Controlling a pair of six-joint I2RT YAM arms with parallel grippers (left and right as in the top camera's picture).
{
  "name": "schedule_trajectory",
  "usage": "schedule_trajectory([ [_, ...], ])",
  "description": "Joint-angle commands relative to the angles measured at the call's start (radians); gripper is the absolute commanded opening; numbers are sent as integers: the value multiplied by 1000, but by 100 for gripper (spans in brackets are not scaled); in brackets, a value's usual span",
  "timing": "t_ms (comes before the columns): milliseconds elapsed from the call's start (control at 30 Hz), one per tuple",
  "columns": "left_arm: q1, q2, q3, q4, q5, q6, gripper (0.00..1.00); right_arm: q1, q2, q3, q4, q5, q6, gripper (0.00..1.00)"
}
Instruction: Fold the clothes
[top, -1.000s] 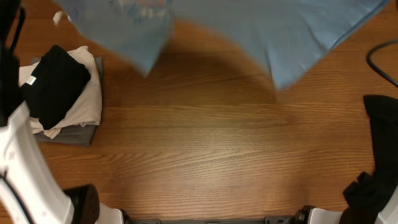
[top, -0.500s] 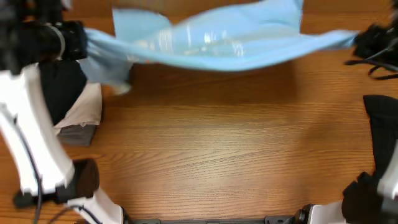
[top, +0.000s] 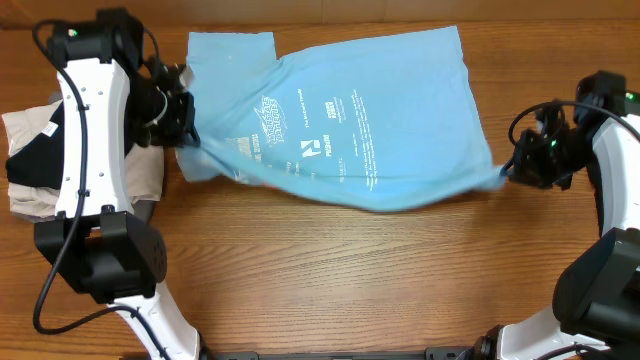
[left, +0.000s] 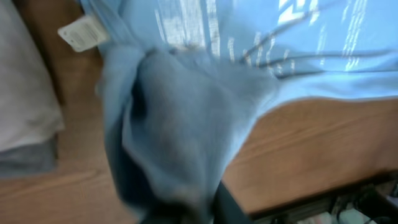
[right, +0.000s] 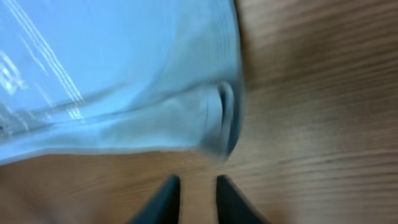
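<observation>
Overhead. Sky-blue T-shirt (top: 340, 120) spread print-up over far half of table (top: 340, 290), near hem rumpled. Left hand (top: 185, 118) at shirt's left edge, buried in bunched cloth, opening hidden. Right hand (top: 512, 170) at shirt's near right corner. Pile of garments (top: 25, 175), black on pale, far left, partly behind left arm, near the shirt. Near half of table bare wood, open room between the two arms.

Left wrist. Blue cloth gathered in a thick fold running down to one dark finger (left: 225, 204) at bottom edge. Pinching or loose, cannot tell. White tag (left: 81, 34) upper left. Pale and grey garments along left edge.

Right wrist. Fingertips (right: 165, 198) slightly apart, wood showing between, gripping nothing. Shirt corner just ahead of them. Bare wood to the right.
</observation>
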Motion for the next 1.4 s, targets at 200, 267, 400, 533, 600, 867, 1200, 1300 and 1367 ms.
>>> schedule_trajectory([
  [200,-8,-183,-271,-5,6,10,38,-20,-36,-35,23,129,114,60],
  [267,-8,-199,-289,-4,-22,-8,39,-21,-36,-36,34,126,126,63],
  [400,-8,-222,-291,16,-84,-45,41,-21,-36,-66,90,120,153,68],
  [533,-8,-226,-292,39,-87,-49,41,-21,-36,-143,202,56,171,66],
  [600,-8,-227,-293,25,-87,-49,40,-20,-36,-179,231,-13,138,66],
  [867,-8,-335,-294,-5,-122,-101,36,-21,-103,-188,161,-48,109,64],
  [1200,-19,-618,-507,109,-164,-176,49,-21,-399,-279,191,16,163,74],
  [1300,-45,-636,-703,274,-63,-175,50,-21,-407,-377,304,40,249,78],
  [1367,-69,-624,-830,403,-9,-176,50,-21,-397,-446,372,20,283,77],
])
